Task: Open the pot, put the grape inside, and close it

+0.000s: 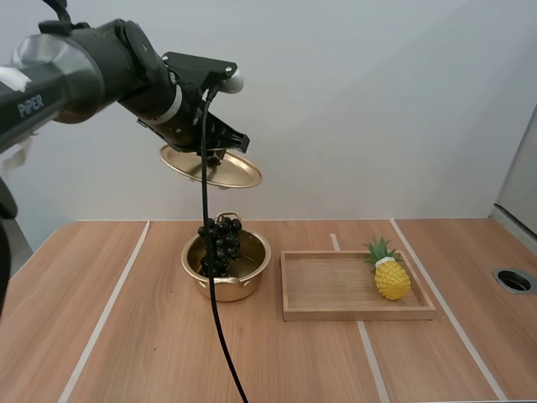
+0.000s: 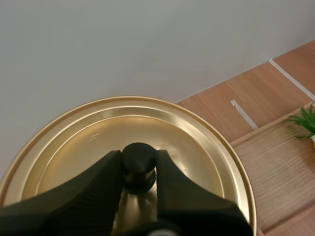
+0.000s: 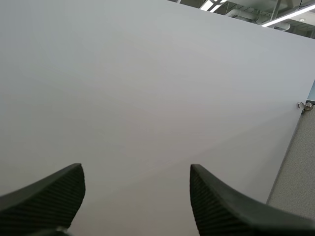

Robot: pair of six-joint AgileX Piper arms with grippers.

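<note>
Wooden worktop [image 1: 126,336] with white tape lines ran across the scene. A wooden tray [image 1: 336,312] lay right of centre, just beside the pot, with a small yellow pineapple [image 1: 392,277] at its right end, leaves toward the far side. The left arm reached in from the upper left, and the left end effector [image 1: 214,155] was up in the air, above the pot and a bit to the far left of it. Left end effector was clamped on the lid's black knob [image 2: 139,156], one finger on each side of it in the left wrist view. The gold lid [image 1: 214,170] hung under it, slightly tilted, well clear of the pot and touching nothing else. The gold pot [image 1: 239,287] sat open on the worktop near centre, one handle facing the near side. The dark grape bunch [image 1: 222,243] was inside the pot, standing up past the rim. The right end effector [image 3: 136,172] had its fingers wide apart with nothing between them, facing a plain wall.
</note>
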